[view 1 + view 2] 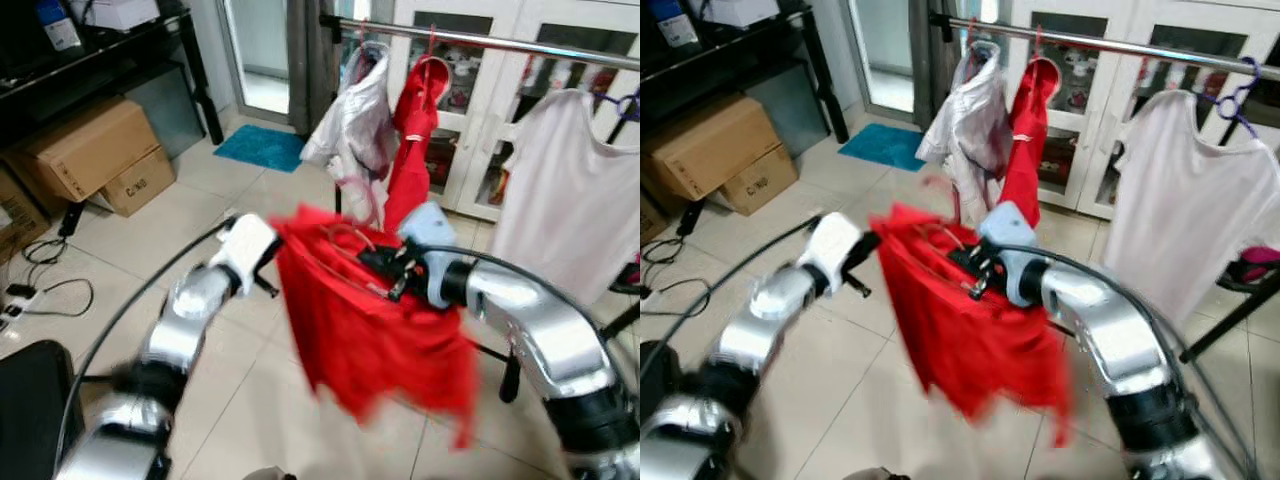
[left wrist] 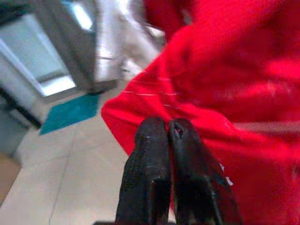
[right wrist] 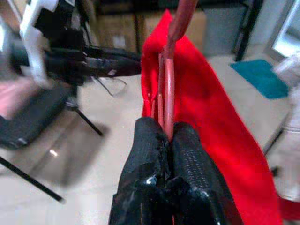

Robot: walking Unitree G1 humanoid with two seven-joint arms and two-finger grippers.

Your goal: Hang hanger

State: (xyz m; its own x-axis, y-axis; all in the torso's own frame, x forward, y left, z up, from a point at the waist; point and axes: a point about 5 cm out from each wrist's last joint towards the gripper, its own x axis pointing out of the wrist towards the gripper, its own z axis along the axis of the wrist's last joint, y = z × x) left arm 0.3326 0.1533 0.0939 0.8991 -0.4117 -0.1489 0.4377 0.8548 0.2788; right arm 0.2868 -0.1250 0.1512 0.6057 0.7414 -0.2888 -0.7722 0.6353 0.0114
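Hanger (image 3: 168, 89), red and thin, carrying a red garment (image 1: 375, 335), held up in the air between both arms, in front of a clothes rail (image 1: 480, 38) and below it. Right gripper (image 3: 169, 133) closed tight on the hanger's red bar, the two black fingers (image 3: 147, 150) pressed on it from both sides. Left gripper (image 2: 168, 126) at the garment's left edge, fingers (image 2: 147, 154) pressed together, tips touching the red cloth; whether any cloth is pinched between them, cannot tell. Garment hanging down in loose folds from both grippers, well above the tiled floor (image 1: 250, 400). On the rail already: a pale shirt (image 1: 355, 125), another red piece (image 1: 415, 150) just beside it, and a white T-shirt (image 1: 570, 190) further to the right. Cardboard boxes (image 1: 95, 150) at the left under a dark shelf, a teal mat (image 1: 262, 147) near the doorway. Head views somewhat blurred.
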